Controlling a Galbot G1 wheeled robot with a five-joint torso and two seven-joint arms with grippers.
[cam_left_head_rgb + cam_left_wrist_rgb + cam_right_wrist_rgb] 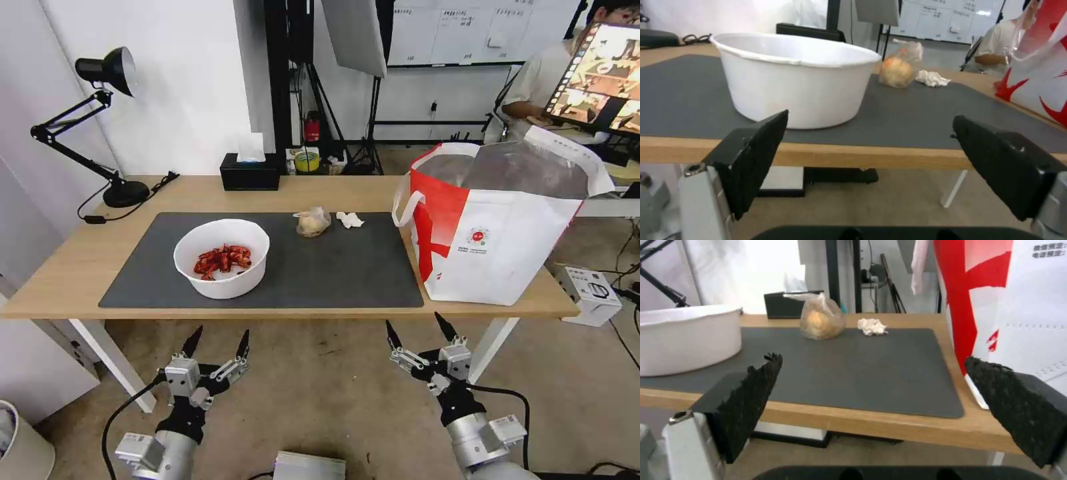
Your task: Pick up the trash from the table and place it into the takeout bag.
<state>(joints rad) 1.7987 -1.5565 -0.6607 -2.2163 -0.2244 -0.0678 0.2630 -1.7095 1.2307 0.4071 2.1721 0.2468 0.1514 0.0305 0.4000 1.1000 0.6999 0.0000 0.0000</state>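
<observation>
1. Two grippers are held just above table height in front of the near edge of your long light-wood table (80, 267), over open floor: the left gripper (218, 341) in front of the bowl, the right gripper (420, 328) near the bag's near-left corner. Each has its fingers spread wide, holding nothing.
2. You have bare room on the large dark grey mat (347, 267) between bowl and bag.
3. On the mat's left part sits the white round bowl of red shells (221, 257).
4. At the mat's far edge lie the small clear bag with a beige lump (312, 221) and, just right of it, the crumpled white tissue (349, 219).
5. At the right end, the boxy white takeout bag with red side panels (497, 223) stands open.
6. Along the far edge stand a black tissue box (250, 172) and, at far left, a black desk lamp (100, 120).
</observation>
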